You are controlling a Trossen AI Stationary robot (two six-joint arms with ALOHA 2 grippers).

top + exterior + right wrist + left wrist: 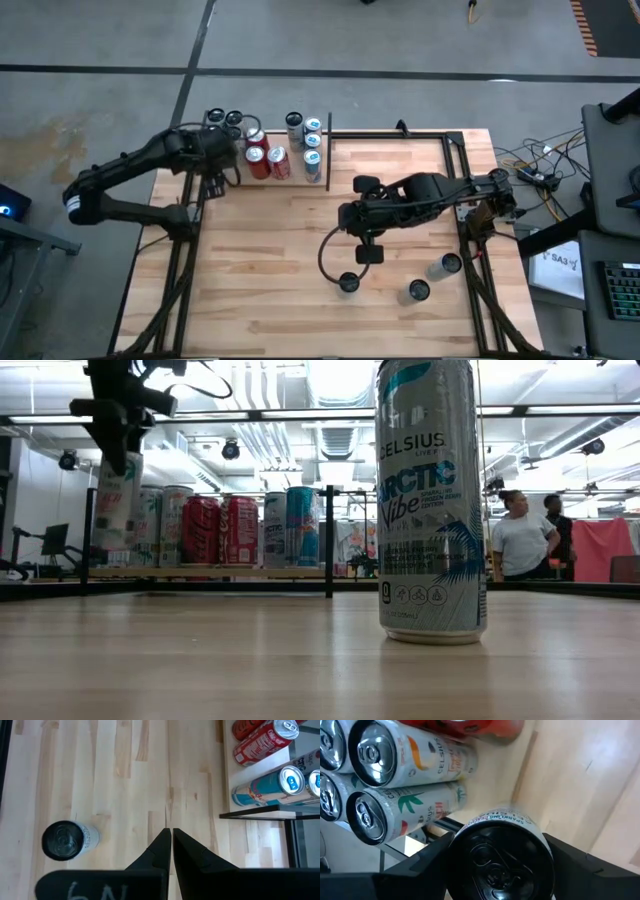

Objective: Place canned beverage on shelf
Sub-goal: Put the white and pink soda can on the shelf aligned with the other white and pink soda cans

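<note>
The shelf (200, 572) is a pale panel with black rods at the table's far left. Several cans (295, 140) stand on it, red ones (220, 530) among them. My left gripper (222, 160) is at the shelf's left end, shut on a white canned beverage (505, 820) with a black top. In the low view this can (118, 500) hangs upright under the gripper beside the standing cans. My right gripper (171, 837) is shut on nothing, above the middle of the table (368, 255). My left gripper pinches the can between its two fingers (420, 867), one on each side of the upper wall (542, 845) just under the rim. The fingers come steeply from above. The can stays upright below them. Its base hangs above the shelf panel.
Three more cans stand on the table's near right part (348, 283), (418, 290), (445, 265). One of them, a tall Celsius can (430, 500), fills the low view's foreground. A bare black frame (400, 133) edges the far right. Two people (520, 535) stand beyond the table.
</note>
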